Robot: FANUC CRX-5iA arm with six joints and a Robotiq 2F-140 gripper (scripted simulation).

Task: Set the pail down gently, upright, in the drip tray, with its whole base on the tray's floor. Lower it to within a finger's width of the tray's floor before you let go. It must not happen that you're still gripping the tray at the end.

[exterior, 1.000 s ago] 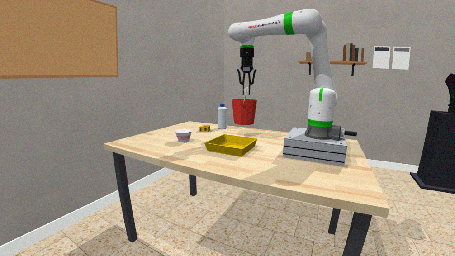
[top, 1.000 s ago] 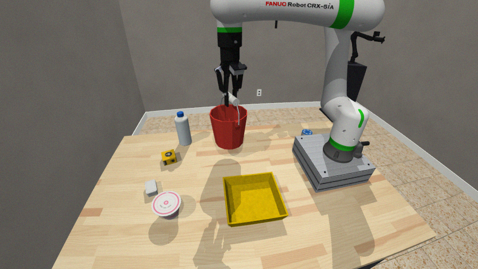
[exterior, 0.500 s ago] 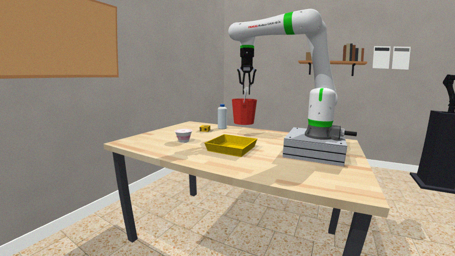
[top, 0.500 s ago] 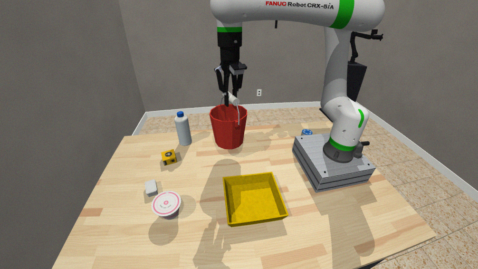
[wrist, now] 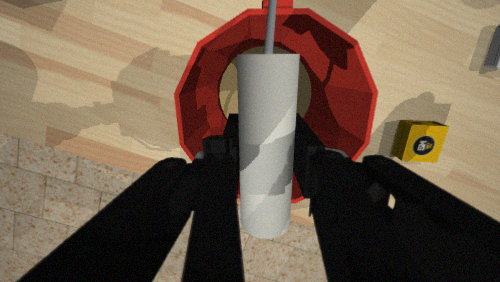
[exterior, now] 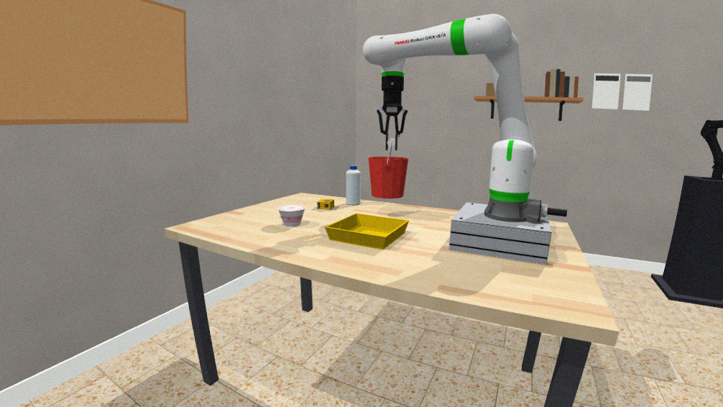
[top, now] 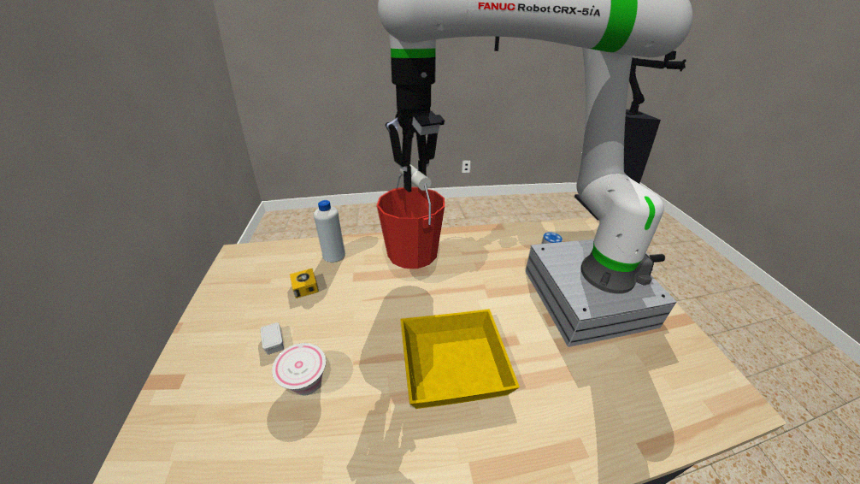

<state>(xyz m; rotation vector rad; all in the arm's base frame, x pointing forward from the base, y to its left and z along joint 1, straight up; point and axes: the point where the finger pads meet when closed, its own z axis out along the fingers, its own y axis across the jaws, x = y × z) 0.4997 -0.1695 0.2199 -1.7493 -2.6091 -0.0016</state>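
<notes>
The red pail (top: 411,232) (exterior: 387,177) (wrist: 345,105) hangs upright in the air over the far part of the table, clear of the top. My gripper (top: 415,173) (exterior: 390,147) (wrist: 263,131) is shut on the white grip of the pail's wire handle (top: 418,176) (wrist: 265,135). The yellow drip tray (top: 421,385) (exterior: 337,234) lies empty on the table, nearer the front than the pail and apart from it. In the wrist view the pail hangs straight below the fingers.
A white bottle with a blue cap (top: 328,232) (exterior: 353,185) stands left of the pail. A small yellow box (top: 303,282) (exterior: 325,203) (wrist: 420,141), a grey block (top: 271,337) and a pink-lidded cup (top: 298,366) (exterior: 291,213) lie on the left. The robot's grey base (top: 577,300) (exterior: 500,235) stands right.
</notes>
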